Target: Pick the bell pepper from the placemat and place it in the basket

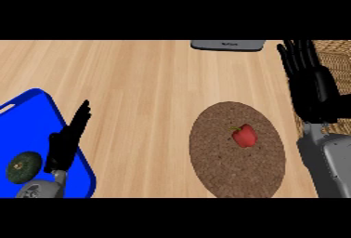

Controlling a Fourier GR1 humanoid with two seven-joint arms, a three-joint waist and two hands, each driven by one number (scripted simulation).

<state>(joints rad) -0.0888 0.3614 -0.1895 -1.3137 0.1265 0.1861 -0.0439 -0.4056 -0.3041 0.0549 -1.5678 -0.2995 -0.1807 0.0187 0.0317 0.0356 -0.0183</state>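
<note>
Near the counter's [137, 83] front edge we see the red bell pepper [244, 135] lying on the round brown placemat [226, 172]. Our right hand [312, 86] hovers with fingers straight and apart before the wicker basket [334, 58] at the right edge. Our left hand [65, 142] rests open, fingers straight, over the blue tray [27, 116].

- Red bell pepper [244, 135] with a green stem
- Speckled brown placemat [237, 174]
- Bright blue tray [27, 121] at left
- Dark green round vegetable [22, 167]
- Tan woven basket [337, 60] far right
- Light wood-grain counter [137, 79]
- Black hands, grey forearms
</note>
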